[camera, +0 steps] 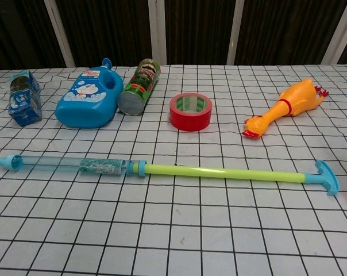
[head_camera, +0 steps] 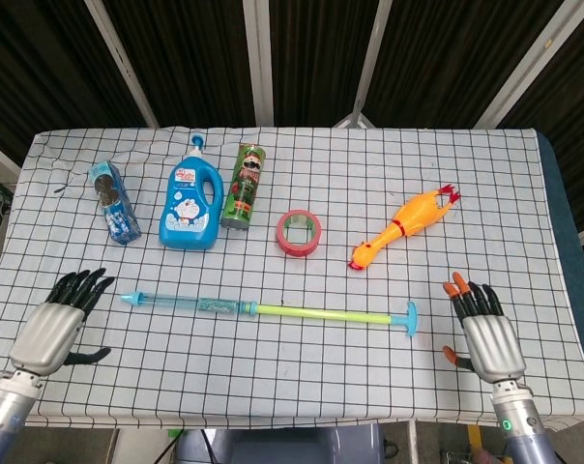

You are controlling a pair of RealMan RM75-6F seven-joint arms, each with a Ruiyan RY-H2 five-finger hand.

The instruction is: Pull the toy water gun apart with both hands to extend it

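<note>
The toy water gun (head_camera: 268, 309) lies extended across the middle of the frame on the tabletop (head_camera: 302, 377), long axis left to right. My left robot hand (head_camera: 58, 324) and right robot hand (head_camera: 485, 333), both spread and empty, flank its ends, apart from it.

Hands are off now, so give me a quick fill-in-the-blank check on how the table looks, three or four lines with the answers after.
1. The toy water gun lies on the table with its yellow-green rod pulled ____ of the blue barrel.
2. The left hand and the right hand both hold ____.
3. The roll of tape is ____ in colour.
4. The rubber chicken lies nearer the robot's ____ hand.

Missing words: out; nothing; red; right
</note>
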